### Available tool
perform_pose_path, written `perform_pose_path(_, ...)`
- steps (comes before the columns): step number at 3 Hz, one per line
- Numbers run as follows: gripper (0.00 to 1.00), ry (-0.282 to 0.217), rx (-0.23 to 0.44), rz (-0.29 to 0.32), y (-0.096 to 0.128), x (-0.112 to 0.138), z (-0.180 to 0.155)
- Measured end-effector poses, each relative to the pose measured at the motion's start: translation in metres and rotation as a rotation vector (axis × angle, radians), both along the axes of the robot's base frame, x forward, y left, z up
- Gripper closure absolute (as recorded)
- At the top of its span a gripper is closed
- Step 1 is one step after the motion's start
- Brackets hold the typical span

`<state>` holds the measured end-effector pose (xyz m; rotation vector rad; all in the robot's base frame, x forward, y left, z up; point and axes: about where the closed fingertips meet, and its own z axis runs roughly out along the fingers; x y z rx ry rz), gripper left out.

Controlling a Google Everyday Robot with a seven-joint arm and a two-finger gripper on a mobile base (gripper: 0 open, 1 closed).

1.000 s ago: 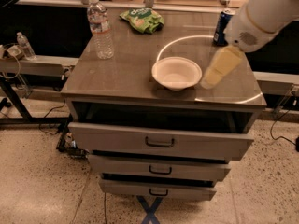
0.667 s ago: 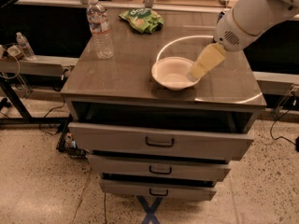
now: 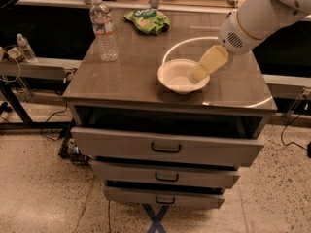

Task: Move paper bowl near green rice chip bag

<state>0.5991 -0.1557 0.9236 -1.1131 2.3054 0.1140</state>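
The off-white paper bowl (image 3: 181, 76) sits on the grey cabinet top (image 3: 126, 72), right of its middle. The bright green rice chip bag (image 3: 147, 20) lies at the far edge of the top, well behind and left of the bowl. My gripper (image 3: 197, 75) reaches down from the upper right on a white arm, and its yellowish tip is at the bowl's right rim, over the inside.
A clear water bottle (image 3: 103, 28) stands upright at the top's left, nearer the front than the bag. The cabinet's three drawers (image 3: 166, 149) are pulled slightly open below. A smaller bottle (image 3: 24, 47) stands on a side rail at the far left.
My gripper has moved left and down, from beside the bowl's right side to its right rim. The bowl, bag and bottle have not moved.
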Motion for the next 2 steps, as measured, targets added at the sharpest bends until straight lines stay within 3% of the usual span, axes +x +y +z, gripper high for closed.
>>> perform_pose_path(1,0.00,-0.001,0.045,-0.026,0.015,0.018,-0.015)
perform_pose_path(2,0.00,0.015,0.075,-0.093,0.024,0.047,-0.035)
